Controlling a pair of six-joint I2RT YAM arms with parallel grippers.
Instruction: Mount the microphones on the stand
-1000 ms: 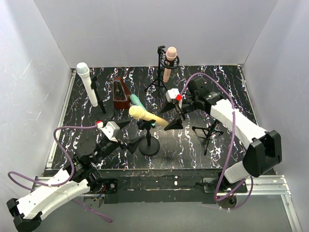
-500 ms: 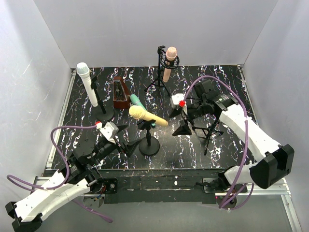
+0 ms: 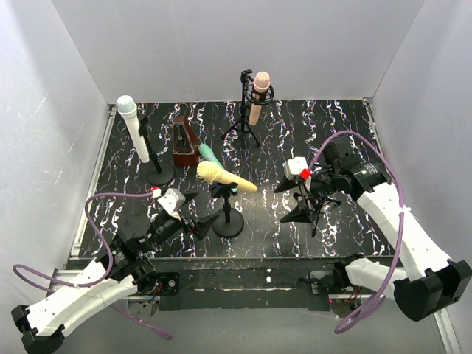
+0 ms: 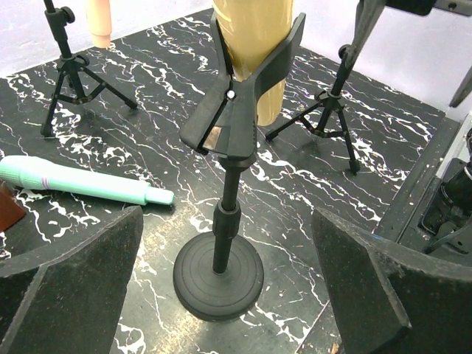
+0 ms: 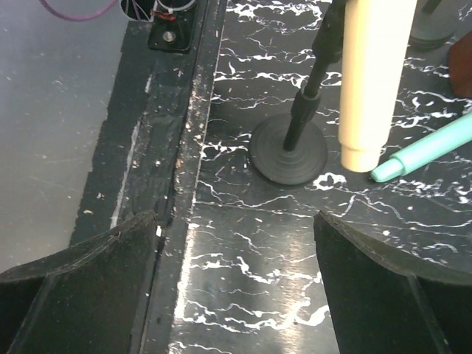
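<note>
Left gripper [image 3: 198, 209] and right gripper [image 3: 289, 200] both gape empty. Best grasp the lying teal microphone [image 3: 209, 154] mid-body, 11 o'clock of round-base stand [image 3: 228, 221].

4 microphones, 2 arms – one black marbled table [image 3: 346, 125]

The white microphone [image 3: 134, 129], peach-pink microphone [image 3: 258, 96] and yellow microphone [image 3: 221, 177] each sit in a stand. The teal-green microphone [image 3: 209, 155] lies flat near the brown block [image 3: 184, 141]. The left gripper [image 3: 200, 209] (jaws spread, holding nothing) faces the round-base stand [image 3: 228, 223]. The right gripper [image 3: 286, 203] – likewise spread – hangs beside a small tripod stand [image 3: 316, 221].
</note>
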